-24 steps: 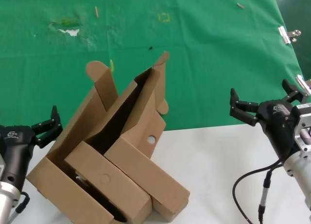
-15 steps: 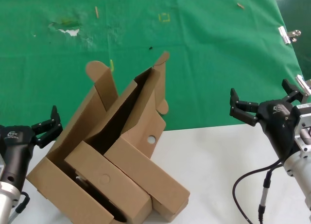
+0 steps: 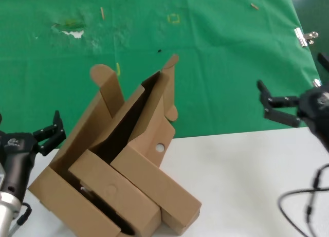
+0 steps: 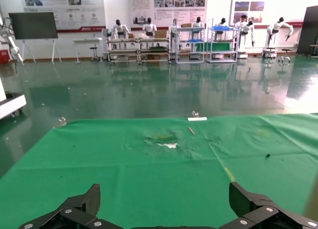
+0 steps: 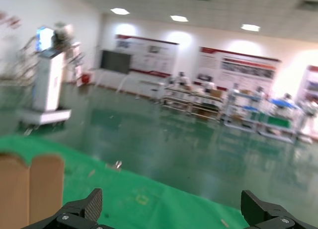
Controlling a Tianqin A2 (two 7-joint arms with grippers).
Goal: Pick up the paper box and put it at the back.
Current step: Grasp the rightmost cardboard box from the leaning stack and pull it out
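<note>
The right gripper (image 3: 295,88) is seen with its fingers spread wide and nothing between them, and since the earlier head pictures it has been shifted toward the right edge and raised slightly, so that less of its black body and cable is shown; it is now held over the green cloth (image 3: 216,52) near that cloth's front border rather than over the white tabletop (image 3: 241,185). In the right wrist view the same fingers (image 5: 79,211) are seen parted, with the edge of a brown cardboard flap (image 5: 32,189) caught at one side of the picture and the green cloth beyond. The left gripper (image 3: 43,131) is found parked where it was, low at the left edge beside the boxes, its fingers released and empty, as is confirmed by the left wrist view (image 4: 164,209). The boxes are unchanged from the earlier pictures. The paper box (image 3: 149,160), brown corrugated cardboard, is lying on the white tabletop at front left, tilted up toward the cloth, its hinged lid raised with an ear-shaped flap (image 3: 172,112) at the side and a small round hole (image 3: 160,147) in one wall. It is leaned against and partly overlapped by the nested boxes (image 3: 85,185), one of which carries a tall round-tipped flap (image 3: 105,85) reaching over the cloth's front border.
</note>
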